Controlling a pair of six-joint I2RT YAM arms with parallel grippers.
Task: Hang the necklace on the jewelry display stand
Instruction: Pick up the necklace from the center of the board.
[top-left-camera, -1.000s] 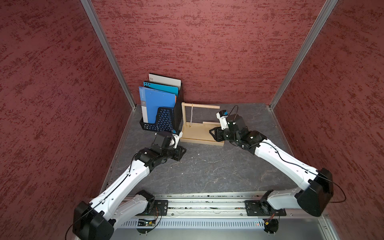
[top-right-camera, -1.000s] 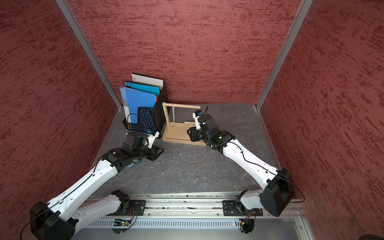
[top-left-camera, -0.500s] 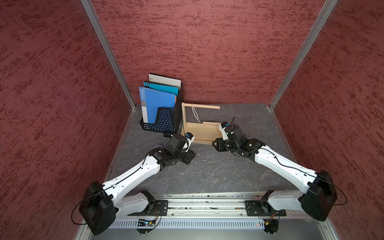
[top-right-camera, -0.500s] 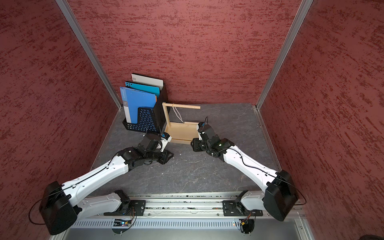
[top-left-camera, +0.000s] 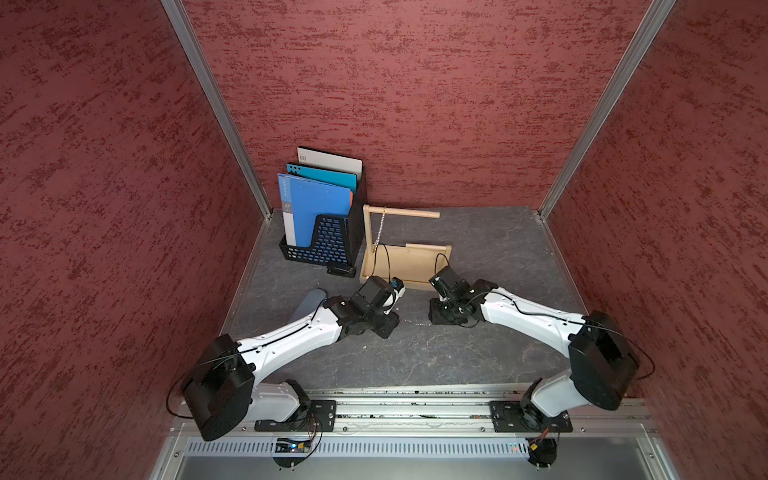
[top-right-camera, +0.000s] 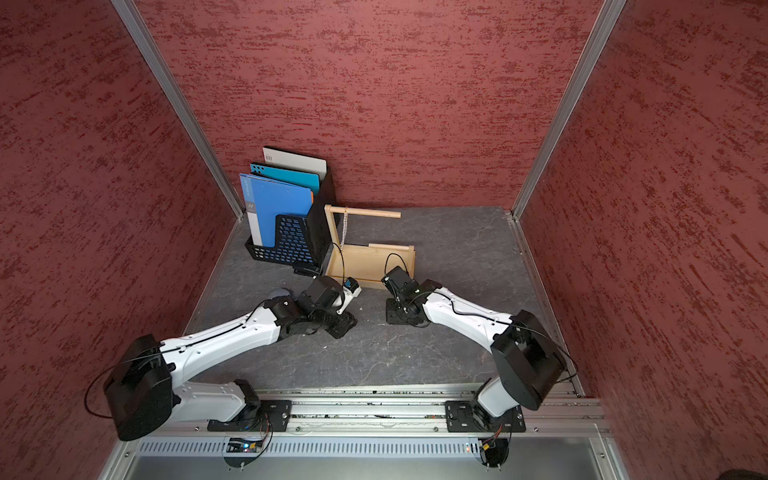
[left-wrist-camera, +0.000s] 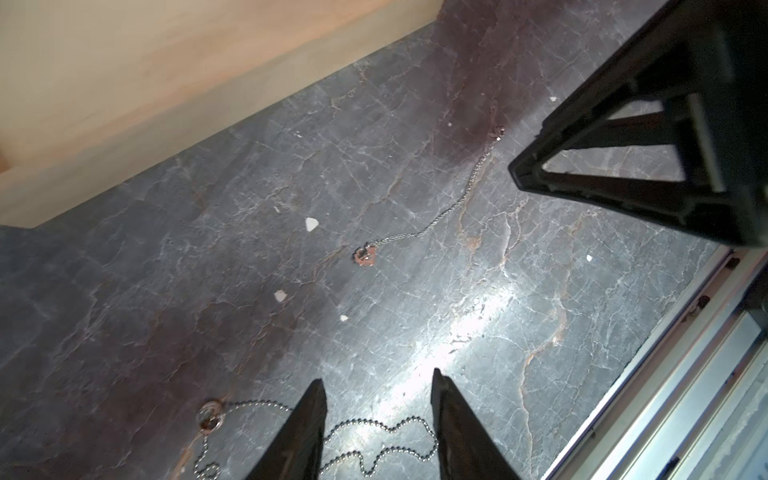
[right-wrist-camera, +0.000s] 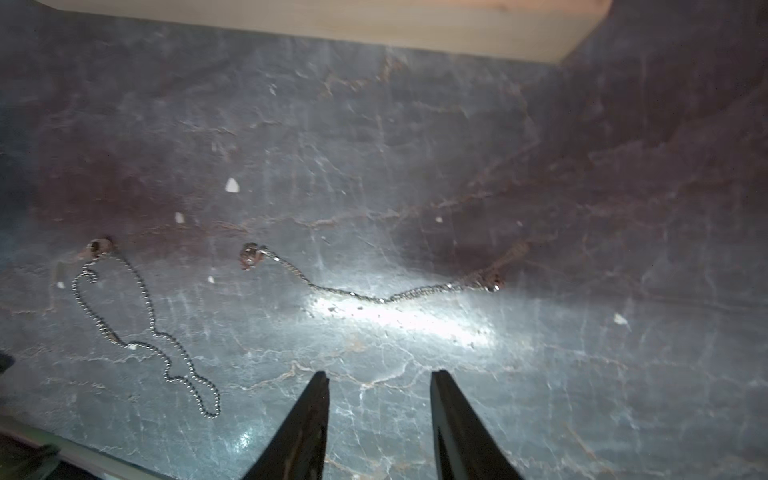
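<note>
1. Two necklaces lie loose on the bench (top-left-camera: 415, 353), just in front of the stand's (top-left-camera: 409, 264) front rim. One is a ball chain (right-wrist-camera: 167, 370) with a ring at one end. The other is a fine chain (right-wrist-camera: 382, 298) with a small pendant.
2. The left gripper (left-wrist-camera: 376, 376) is partly open and holds nothing. Its tips straddle the ball chain, which loops across the gap right beneath them, so this arm is the nearer to that chain.
3. The right gripper (right-wrist-camera: 379, 373) is also partly open and empty. The fine chain lies a little ahead of it, between its tips and the stand. The chain's long axis runs crosswise to the fingers and roughly along the stand's front rim, pendant end toward the left gripper.
4. Which necklace goes next I cannot say for sure. The left gripper's place suggests the ball chain.
5. A beaded chain (top-left-camera: 379, 230) hangs from the stand's long top rod near the tall post; the rest of the rod is bare.
6. The black file rack (top-left-camera: 324, 245) stands against the stand on the post side, toward the bench's back left corner. A lift from the left would have to clear it and the hanging chain.
</note>
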